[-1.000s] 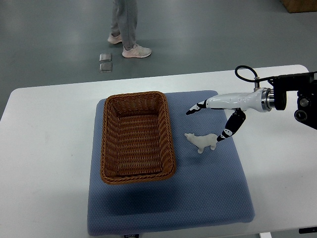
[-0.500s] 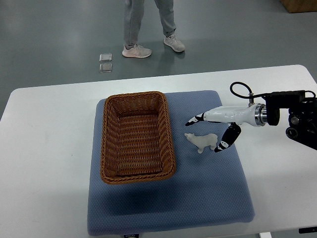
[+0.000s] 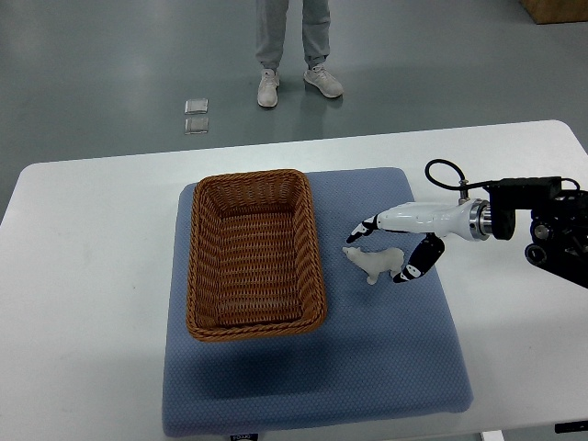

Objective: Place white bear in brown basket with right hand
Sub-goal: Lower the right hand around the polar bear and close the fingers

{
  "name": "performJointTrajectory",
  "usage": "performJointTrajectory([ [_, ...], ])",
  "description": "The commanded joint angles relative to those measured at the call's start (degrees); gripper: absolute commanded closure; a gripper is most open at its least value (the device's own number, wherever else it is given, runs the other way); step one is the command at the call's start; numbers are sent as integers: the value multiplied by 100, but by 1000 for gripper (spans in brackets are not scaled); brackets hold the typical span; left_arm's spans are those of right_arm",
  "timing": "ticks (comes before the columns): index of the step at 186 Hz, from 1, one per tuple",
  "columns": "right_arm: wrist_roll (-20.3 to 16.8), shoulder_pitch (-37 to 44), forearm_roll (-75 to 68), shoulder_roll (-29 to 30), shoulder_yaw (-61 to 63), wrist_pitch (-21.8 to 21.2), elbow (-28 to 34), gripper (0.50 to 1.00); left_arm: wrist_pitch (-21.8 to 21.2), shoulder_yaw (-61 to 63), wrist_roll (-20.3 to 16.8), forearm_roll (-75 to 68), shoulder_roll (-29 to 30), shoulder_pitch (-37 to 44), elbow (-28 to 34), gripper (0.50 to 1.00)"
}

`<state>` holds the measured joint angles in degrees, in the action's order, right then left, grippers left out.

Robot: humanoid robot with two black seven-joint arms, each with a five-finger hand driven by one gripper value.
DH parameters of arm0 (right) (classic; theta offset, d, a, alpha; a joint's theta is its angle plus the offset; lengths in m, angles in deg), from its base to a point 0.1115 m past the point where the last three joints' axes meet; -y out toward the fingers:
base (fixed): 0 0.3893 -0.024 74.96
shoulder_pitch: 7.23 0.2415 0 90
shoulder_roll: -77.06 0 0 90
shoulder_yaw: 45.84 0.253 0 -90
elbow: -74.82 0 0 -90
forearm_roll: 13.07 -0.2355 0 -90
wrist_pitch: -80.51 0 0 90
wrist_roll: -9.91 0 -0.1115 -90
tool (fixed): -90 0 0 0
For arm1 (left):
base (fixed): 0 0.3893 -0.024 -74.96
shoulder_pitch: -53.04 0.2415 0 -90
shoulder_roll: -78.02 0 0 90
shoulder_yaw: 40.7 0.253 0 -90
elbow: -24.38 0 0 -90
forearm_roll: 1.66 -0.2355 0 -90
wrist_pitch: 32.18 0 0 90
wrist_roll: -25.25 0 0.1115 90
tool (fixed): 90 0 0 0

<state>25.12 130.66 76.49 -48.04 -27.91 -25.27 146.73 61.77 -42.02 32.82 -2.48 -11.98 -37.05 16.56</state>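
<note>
Reaching in from the right, the robot's right hand (image 3: 381,246) straddles the white bear (image 3: 374,263) with fingers spread, not yet gripping it; the next move calls for closing on the toy and lifting it left over the wicker rim. The bear lies on the blue mat (image 3: 386,367) on the tabletop (image 3: 83,276), just right of the brown basket (image 3: 253,253), long axis roughly left-right, head apparently toward the basket.
</note>
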Motion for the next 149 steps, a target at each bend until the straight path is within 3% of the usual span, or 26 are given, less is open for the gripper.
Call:
performJointTrajectory([
  [1,0,-25,0,29,1,4,-37,681,1,0,-2,-6,0,0,0,500],
  [59,0,-122,9,152,1,66,-46,711,1,0,-2,3,0,0,0,500],
  [87,-61,-122,26,152,1,75,-81,785,1,0,-2,-6,0,0,0,500],
  [106,-114,-122,35,170,-8,75,-99,885,1,0,-2,3,0,0,0,500],
  [149,-105,-104,26,179,1,75,-99,979,1,0,-2,3,0,0,0,500],
])
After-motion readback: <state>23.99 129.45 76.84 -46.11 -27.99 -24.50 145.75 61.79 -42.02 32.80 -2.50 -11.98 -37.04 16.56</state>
